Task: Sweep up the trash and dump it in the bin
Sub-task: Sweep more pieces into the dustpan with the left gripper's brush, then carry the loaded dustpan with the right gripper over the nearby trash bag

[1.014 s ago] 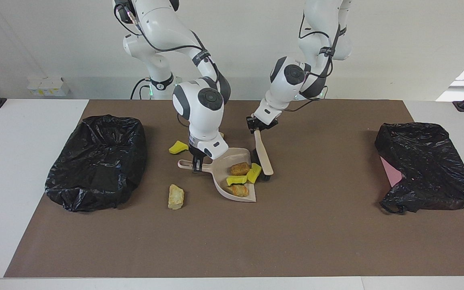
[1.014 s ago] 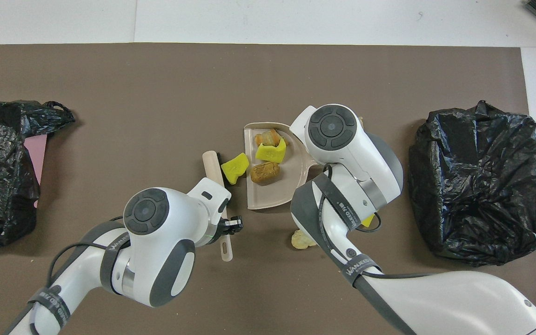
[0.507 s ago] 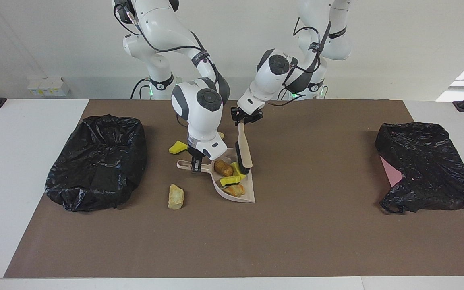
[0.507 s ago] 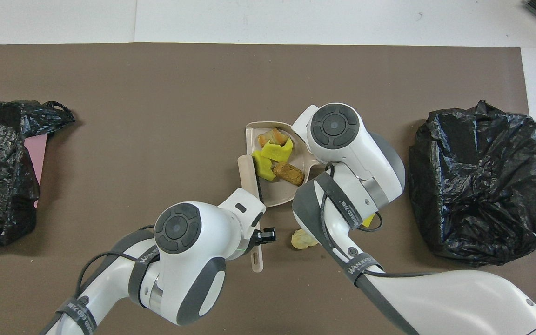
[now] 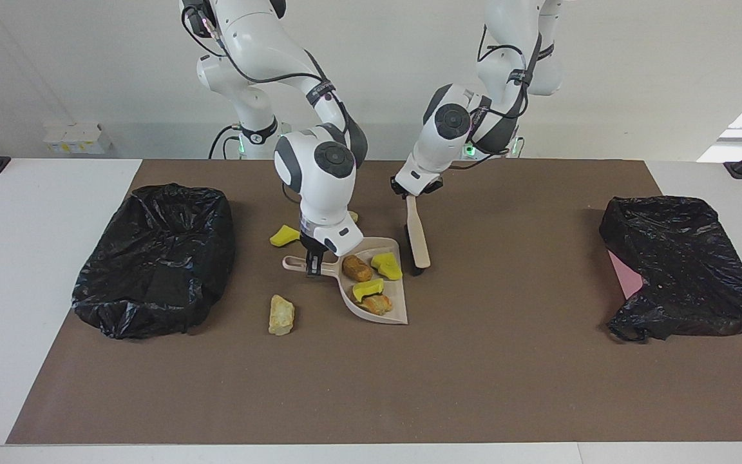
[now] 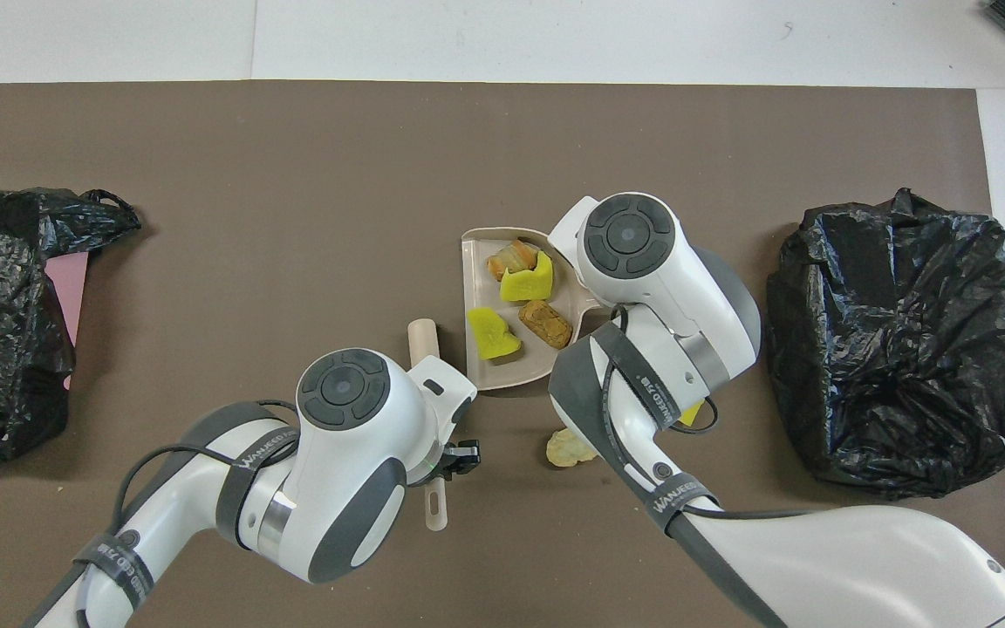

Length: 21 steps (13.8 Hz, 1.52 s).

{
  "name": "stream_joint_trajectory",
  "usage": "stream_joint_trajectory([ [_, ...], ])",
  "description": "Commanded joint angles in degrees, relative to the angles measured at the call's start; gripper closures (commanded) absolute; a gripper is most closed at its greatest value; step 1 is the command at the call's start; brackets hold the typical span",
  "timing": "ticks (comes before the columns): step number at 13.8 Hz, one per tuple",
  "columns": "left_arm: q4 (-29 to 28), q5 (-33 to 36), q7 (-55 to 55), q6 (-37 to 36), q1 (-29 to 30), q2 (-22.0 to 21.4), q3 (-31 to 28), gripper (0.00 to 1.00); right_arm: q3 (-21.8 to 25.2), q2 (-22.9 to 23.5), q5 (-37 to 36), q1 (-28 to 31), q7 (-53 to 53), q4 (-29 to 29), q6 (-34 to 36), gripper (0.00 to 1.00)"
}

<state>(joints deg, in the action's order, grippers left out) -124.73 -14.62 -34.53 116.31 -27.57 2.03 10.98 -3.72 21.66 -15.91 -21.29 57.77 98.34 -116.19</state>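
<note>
my right gripper [image 5: 312, 265] is clenched on the handle of the beige plastic dustpan [image 5: 380, 308], which sits flat on the brown mat [image 5: 409, 386] mid-table. my left gripper [image 5: 415, 191] is clamped on the handle of the beige wooden hand brush [image 5: 418, 241]; the brush hangs tilted, bristle end down at the mat just beside the dustpan, toward my left arm's end of the table.

trash: four lumps in the dustpan, namely a brown rock-like piece [image 5: 357, 268], a yellow foam chunk [image 5: 387, 265], a second yellow foam chunk [image 5: 368, 290] and an orange-brown piece [image 5: 377, 304]. on the mat, a tan rock-like lump [image 5: 281, 315] lies beside the dustpan toward my right arm's end. a yellow foam wedge [image 5: 285, 236] lies nearer to the robots than the dustpan handle. one pale yellow lump [image 6: 568, 448] lies nearer to the robots than the dustpan.

a black-bag-lined bin [image 5: 155, 258] sits well apart from the dustpan at my right arm's end, a second black bag [image 5: 683, 267] at my left arm's end. white tabletop [image 5: 17, 258] around the mat, white wall [image 5: 635, 77] above.
</note>
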Motion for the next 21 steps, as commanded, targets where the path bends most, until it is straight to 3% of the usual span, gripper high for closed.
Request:
stream_joint_trajectory([
  [1, 0.7, 3.9, -3.8, -4.0, 1.5, -2.0, 0.4, 1.00, -0.3, -0.7, 0.9, 0.9, -1.7, 1.2, -1.2, 1.00],
  [6, -5.7, 6.5, -12.9, -2.2, -6.2, -7.9, 0.9, 1.00, -0.4, -3.2, 6.4, 5.7, 1.9, 1.1, -0.6, 1.00],
  [10, -16.8, 6.5, -22.1, 8.7, -15.2, -15.6, 1.0, 1.00, -0.4, -8.2, 7.7, 11.3, 8.4, 1.2, 0.6, 1.00],
  [15, -23.4, 5.7, -23.9, 19.7, -20.0, -16.0, 1.1, 1.00, -0.3, -14.1, 11.8, 20.4, 21.4, 1.2, 3.8, 1.00],
  [20, -23.5, 5.4, -23.2, 19.2, -19.9, -15.0, 1.1, 1.00, -0.2, -19.6, 12.0, 30.9, 31.7, 1.3, 9.4, 1.00],
  [21, -23.3, 5.3, -22.4, 19.2, -19.5, -14.6, 1.1, 0.56, -0.1, -20.6, 11.9, 33.0, 33.3, 2.2, 10.0, 1.00],
])
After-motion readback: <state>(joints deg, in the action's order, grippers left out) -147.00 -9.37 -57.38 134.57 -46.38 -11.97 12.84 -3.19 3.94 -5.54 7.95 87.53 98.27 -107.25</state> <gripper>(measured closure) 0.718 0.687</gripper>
